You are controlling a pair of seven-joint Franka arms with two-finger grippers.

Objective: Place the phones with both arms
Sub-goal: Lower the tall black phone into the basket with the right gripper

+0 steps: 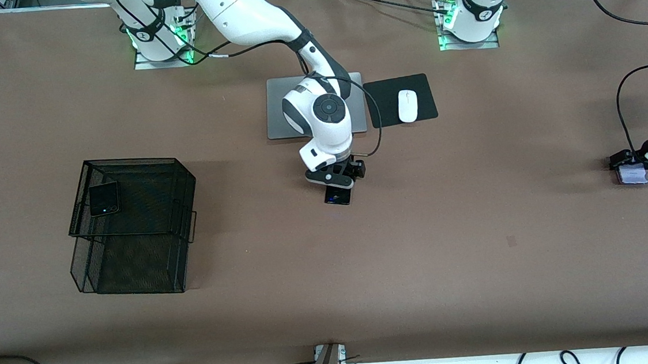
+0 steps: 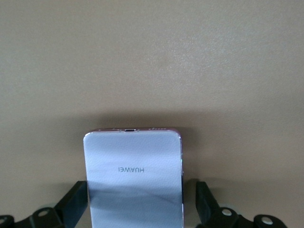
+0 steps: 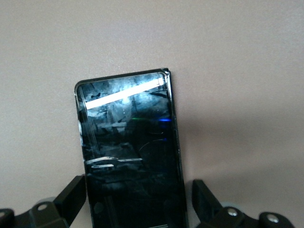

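one phone racked, two phones under the claws

right gripper (image 1: 338, 184) sits low at mid-table, just nearer the front camera than the silver laptop (image 1: 278, 109). its fingers (image 3: 71, 194) stand either side of the long black phone (image 3: 128, 152); on one side the finger looks touching, on the other a thin gap shows. call it spread, closing not finished. the phone lies flat on the table, not lifted.

left gripper (image 1: 638, 171) is down at the left arm's end of the table, near the edge of the front view. fingers (image 2: 73, 202) are spread, with the pale lavender huawei phone (image 2: 134, 178) between them, a clear gap on one side. this phone also rests on the table.

done, as judged: the small black phone (image 1: 104, 198) with a lit dot lies on the top tier of the black mesh rack (image 1: 131, 226), toward the right arm's end. left: grasp, carry and place both remaining phones.

hard to see: the lower parts of the fingers are cut off in both wrist views; the left arm runs out of the front view; the right wrist covers most of the long phone there. the white mouse (image 1: 407, 106) sits on its black pad (image 1: 426, 90), untouched.
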